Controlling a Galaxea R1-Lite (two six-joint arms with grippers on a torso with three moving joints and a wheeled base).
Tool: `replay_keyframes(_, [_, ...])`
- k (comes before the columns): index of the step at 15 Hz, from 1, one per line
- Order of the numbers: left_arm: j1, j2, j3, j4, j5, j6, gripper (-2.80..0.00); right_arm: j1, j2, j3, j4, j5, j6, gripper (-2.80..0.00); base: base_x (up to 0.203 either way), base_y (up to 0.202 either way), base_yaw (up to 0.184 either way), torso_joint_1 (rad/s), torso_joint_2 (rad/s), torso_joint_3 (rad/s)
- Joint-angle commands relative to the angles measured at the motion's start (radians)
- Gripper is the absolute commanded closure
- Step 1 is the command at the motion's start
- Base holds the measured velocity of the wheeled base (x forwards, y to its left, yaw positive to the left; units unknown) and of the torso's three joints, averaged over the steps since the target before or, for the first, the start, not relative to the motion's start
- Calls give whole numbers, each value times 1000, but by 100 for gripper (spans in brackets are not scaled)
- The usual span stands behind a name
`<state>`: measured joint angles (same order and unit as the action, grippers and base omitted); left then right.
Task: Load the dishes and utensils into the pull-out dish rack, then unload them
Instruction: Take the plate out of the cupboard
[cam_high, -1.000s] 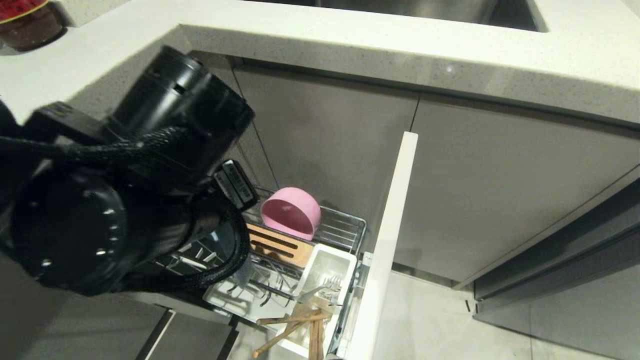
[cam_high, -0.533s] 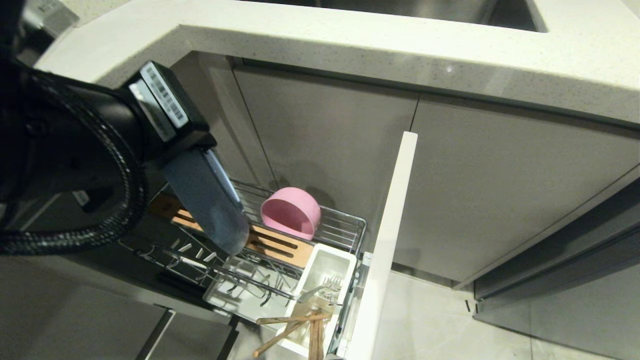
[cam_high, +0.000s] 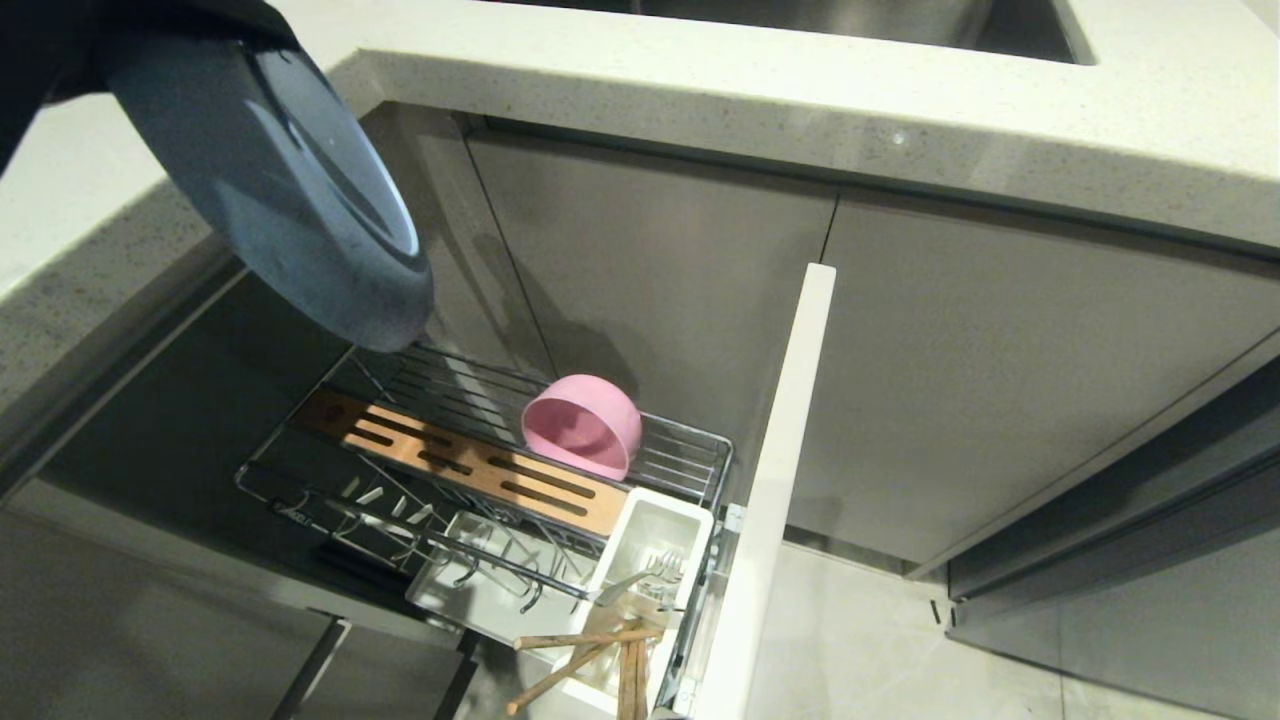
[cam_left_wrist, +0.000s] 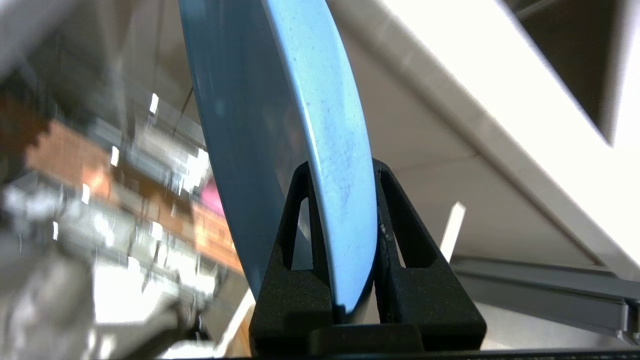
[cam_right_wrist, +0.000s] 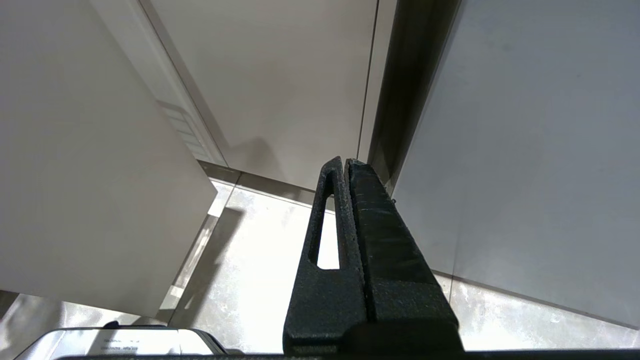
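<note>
Blue, matte and round, the plate (cam_high: 275, 180) hangs tilted on edge at the upper left of the head view, its rim clamped between the left gripper (cam_left_wrist: 342, 172) jaws, while the right gripper (cam_right_wrist: 346, 165) jaws are pressed together.

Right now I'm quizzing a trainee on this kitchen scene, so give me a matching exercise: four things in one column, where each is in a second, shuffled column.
Things:
1. flat round light-blue plate
2. deep pink bowl
3. long silver metal fork
4. slim light wooden chopsticks

Places:
A. on its side on the chrome wire rack, behind the wooden strip
B. in the white utensil cup, tines up
C. clamped at its rim in the left gripper
D. leaning out of the cup's near end

Pairs: 1-C, 2-A, 3-B, 4-D
</note>
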<state>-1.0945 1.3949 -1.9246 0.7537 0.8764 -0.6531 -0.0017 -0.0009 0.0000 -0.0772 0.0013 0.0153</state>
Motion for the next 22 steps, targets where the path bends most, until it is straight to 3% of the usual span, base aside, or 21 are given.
replay_keyframes(1, [4, -25, -10, -74, 7, 119, 0, 0, -1, 26, -1, 0, 0, 0, 0, 0, 0, 0, 0, 0])
replay_keyframes(5, [53, -69, -10, -237, 31, 390, 0, 0, -1, 26, -1, 0, 0, 0, 0, 0, 0, 0, 0, 0])
replay_keyframes(8, [158, -98, -10, -347, 52, 564, 0, 0, -1, 26, -1, 0, 0, 0, 0, 0, 0, 0, 0, 0])
replay_keyframes(10, [249, -121, -9, -385, 49, 642, 0, 0, -1, 26, -1, 0, 0, 0, 0, 0, 0, 0, 0, 0])
replay_keyframes(15, [404, -160, -8, -388, 40, 739, 0, 0, -1, 26, -1, 0, 0, 0, 0, 0, 0, 0, 0, 0])
replay_keyframes(17, [502, -170, -8, -385, 14, 764, 0, 0, -1, 26, -1, 0, 0, 0, 0, 0, 0, 0, 0, 0])
replay_keyframes(20, [666, -205, -7, -367, -88, 805, 0, 0, -1, 26, -1, 0, 0, 0, 0, 0, 0, 0, 0, 0])
replay_keyframes(22, [795, -247, -4, -298, -197, 842, 0, 0, -1, 26, -1, 0, 0, 0, 0, 0, 0, 0, 0, 0])
